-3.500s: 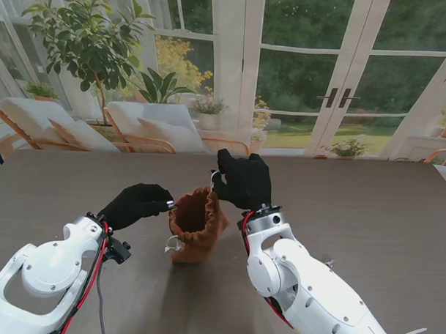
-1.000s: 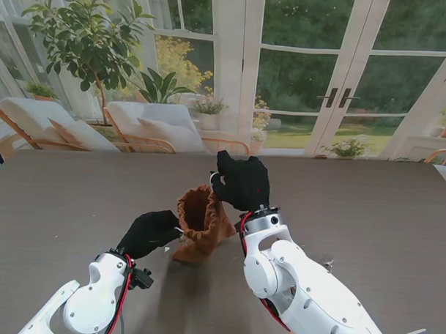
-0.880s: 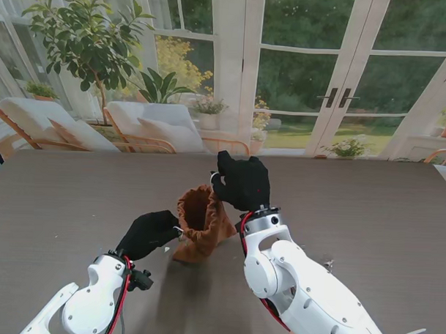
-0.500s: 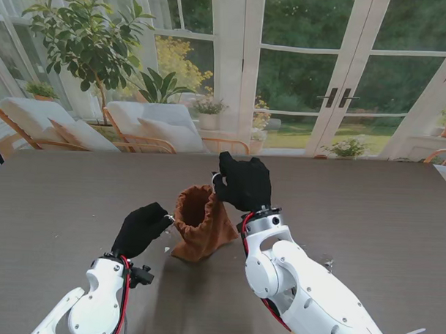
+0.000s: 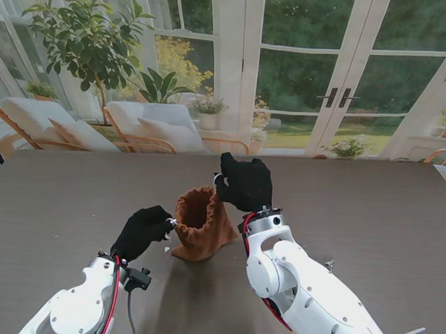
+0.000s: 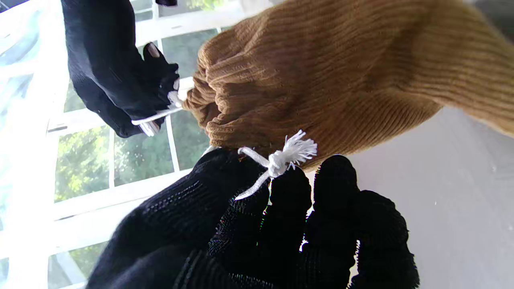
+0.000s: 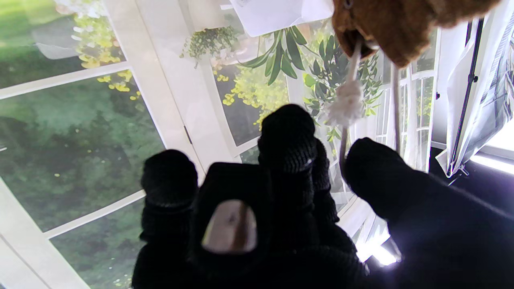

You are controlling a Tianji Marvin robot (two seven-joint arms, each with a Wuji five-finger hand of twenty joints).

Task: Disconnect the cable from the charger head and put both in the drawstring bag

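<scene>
left fingers (image 6: 257,208): pinched narrow on a white cord (image 6: 277,160), just behind its frayed knot; other digits curled under.
left hand (image 5: 141,231): on the bag's left side, nearer to me than the rim, touching the cloth.
right fingers (image 7: 287,136): closed on the opposite cord (image 7: 345,104); thumb and a finger clamp the string, knot just clear of the tips.
right hand (image 5: 244,182): raised at the bag's far right rim, palm turned away from the tabletop.
why held so: one cord per hand on opposite sides; looks set up to pull apart and cinch the mouth. Judgement only.
bag (image 5: 200,223): brown ribbed knit, hanging by its cords above the tabletop (image 5: 368,209) between the hands, leaning a bit toward the right hand. Mouth open in the stand view, rim gathered in folds in the left wrist view.
bag contents: dark inside, cannot tell what is in it.
cable, charger: neither visible anywhere; probably already in the bag, cannot confirm.
stage: closing step, likely last.
risk: uneven pull could tip the bag or slip a cord out of the pinch.
backdrop: glass doors, plants, not involved.
</scene>
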